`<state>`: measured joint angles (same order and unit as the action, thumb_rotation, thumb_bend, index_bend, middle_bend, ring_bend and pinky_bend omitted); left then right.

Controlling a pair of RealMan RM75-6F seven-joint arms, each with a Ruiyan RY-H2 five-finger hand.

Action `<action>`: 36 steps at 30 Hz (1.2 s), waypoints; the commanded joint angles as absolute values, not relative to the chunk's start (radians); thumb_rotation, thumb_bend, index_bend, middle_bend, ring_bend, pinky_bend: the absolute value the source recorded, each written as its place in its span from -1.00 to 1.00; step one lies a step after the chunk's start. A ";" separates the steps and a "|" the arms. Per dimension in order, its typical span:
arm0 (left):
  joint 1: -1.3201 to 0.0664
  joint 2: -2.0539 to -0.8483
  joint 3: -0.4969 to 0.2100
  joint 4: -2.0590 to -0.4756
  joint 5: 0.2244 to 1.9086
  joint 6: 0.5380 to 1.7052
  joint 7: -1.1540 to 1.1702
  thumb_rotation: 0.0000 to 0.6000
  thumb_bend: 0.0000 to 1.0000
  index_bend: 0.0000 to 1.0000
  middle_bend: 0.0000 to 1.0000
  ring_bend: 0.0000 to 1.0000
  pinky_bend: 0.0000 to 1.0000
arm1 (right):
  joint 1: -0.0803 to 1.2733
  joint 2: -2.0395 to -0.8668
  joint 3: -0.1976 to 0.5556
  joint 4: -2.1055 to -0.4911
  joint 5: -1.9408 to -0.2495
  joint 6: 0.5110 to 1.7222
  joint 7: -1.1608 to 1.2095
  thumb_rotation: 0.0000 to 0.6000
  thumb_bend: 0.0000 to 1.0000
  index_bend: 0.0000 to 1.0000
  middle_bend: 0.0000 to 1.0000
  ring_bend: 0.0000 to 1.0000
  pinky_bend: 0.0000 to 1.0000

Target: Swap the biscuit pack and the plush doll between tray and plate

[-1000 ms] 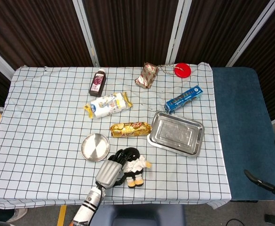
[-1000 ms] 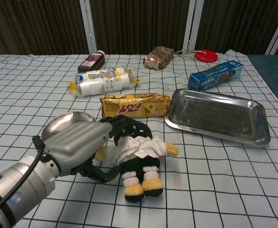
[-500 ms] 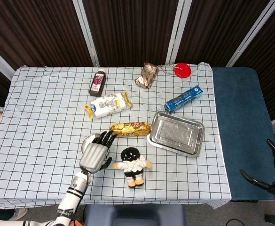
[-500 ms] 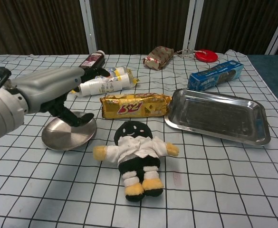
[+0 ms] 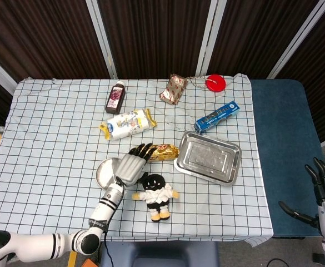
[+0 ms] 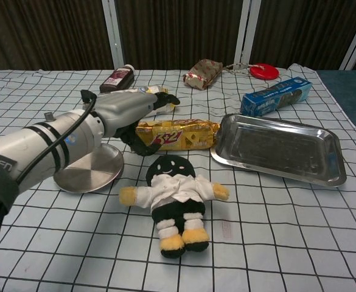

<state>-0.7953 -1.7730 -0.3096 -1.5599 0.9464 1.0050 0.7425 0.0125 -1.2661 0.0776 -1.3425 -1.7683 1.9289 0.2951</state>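
L. hand [image 5: 131, 164] reaches flat over the gold biscuit pack [image 5: 163, 151], fingers spread, holding nothing; its dark fingertips [image 6: 165, 100] hide the pack's left end, contact unclear. R. hand [image 5: 324, 189] hangs off-table at frame edge, fingers apart, partly cut off. Plush doll [image 6: 174, 194] lies face-up on the cloth betw. round plate [image 6: 80, 177] & steel tray [image 6: 324, 161].
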 commanded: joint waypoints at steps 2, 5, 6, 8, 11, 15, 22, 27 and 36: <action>-0.847 -1.815 -0.325 -1.495 0.899 0.983 0.738 1.00 -0.12 -1.00 -1.00 -1.00 -0.66 | 0.014 -1.263 0.073 -1.346 -1.771 1.921 0.289 1.00 -0.96 -1.00 -1.00 -1.00 -1.00; -0.874 -1.837 -0.331 -1.449 0.889 0.974 0.729 1.00 -0.13 -1.00 -1.00 -1.00 -0.67 | 0.015 -1.263 0.068 -1.346 -1.776 1.916 0.282 1.00 -0.96 -1.00 -1.00 -1.00 -1.00; -0.885 -1.848 -0.332 -1.425 0.884 0.969 0.723 1.00 -0.13 -1.00 -1.00 -1.00 -0.67 | 0.016 -1.262 0.066 -1.346 -1.779 1.914 0.280 1.00 -0.96 -1.00 -1.00 -1.00 -1.00; -0.899 -1.862 -0.331 -1.391 0.873 0.960 0.718 1.00 -0.13 -1.00 -1.00 -1.00 -0.67 | 0.017 -1.262 0.062 -1.344 -1.784 1.911 0.278 1.00 -0.96 -1.00 -1.00 -1.00 -1.00; -0.917 -1.885 -0.330 -1.343 0.853 0.952 0.710 1.00 -0.13 -1.00 -1.00 -1.00 -0.68 | 0.017 -1.260 0.058 -1.344 -1.787 1.910 0.279 1.00 -0.96 -1.00 -1.00 -1.00 -1.00; -0.934 -1.920 -0.321 -1.273 0.873 0.950 0.671 1.00 -0.13 -1.00 -1.00 -1.00 -0.68 | 0.017 -1.257 0.057 -1.346 -1.788 1.913 0.288 1.00 -0.96 -1.00 -1.00 -1.00 -1.00; -0.949 -1.964 -0.313 -1.198 0.884 0.936 0.617 1.00 -0.13 -1.00 -1.00 -1.00 -0.69 | 0.016 -1.257 0.058 -1.343 -1.789 1.922 0.300 1.00 -0.96 -1.00 -1.00 -1.00 -1.00; -0.957 -1.995 -0.316 -1.156 0.871 0.933 0.598 1.00 -0.14 -1.00 -1.00 -0.95 -0.64 | 0.018 -1.255 0.058 -1.343 -1.789 1.922 0.309 1.00 -0.96 -1.00 -1.00 -1.00 -1.00; -0.959 -2.082 -0.315 -1.001 0.957 0.994 0.489 1.00 -0.14 -0.92 -0.70 -0.55 -0.35 | 0.019 -1.252 0.057 -1.342 -1.789 1.923 0.317 1.00 -0.96 -1.00 -1.00 -1.00 -1.00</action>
